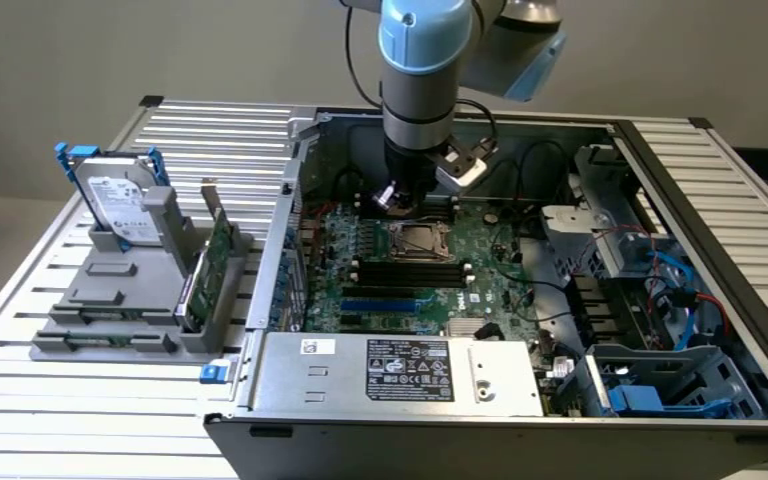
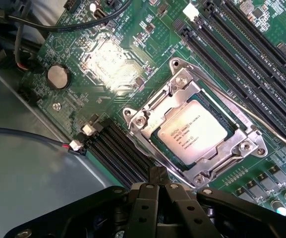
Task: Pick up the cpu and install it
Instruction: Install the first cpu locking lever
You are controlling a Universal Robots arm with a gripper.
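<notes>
Slatted metal forms the worktop (image 1: 77,400), on which an opened computer case (image 1: 357,400) is laid flat under a plain grey wall. The cpu (image 2: 195,133) is seen in the wrist view already seated in its socket on the motherboard (image 2: 108,64), framed by the silvery retention bracket (image 2: 147,116). The pincer (image 2: 158,186) is held just above the board beside the socket, closed down to its narrowest, and nothing is gripped by it.

The chip is judged to be light, stiff and flat, with a smooth metal lid (likely slippery) and a delicate underside; it would best be taken by two opposite edges, never pressed on its face.

In the exterior view, taking the socket as the dial's centre, the black memory slots (image 1: 411,272) are found at six o'clock, the power supply (image 1: 398,372) further out at six, and the hard drive (image 1: 120,205) and green circuit card (image 1: 211,270) well apart at nine, standing in a grey holder. Access is crowded by the bracket's raised frame, the slots and loose cables (image 2: 33,25).
</notes>
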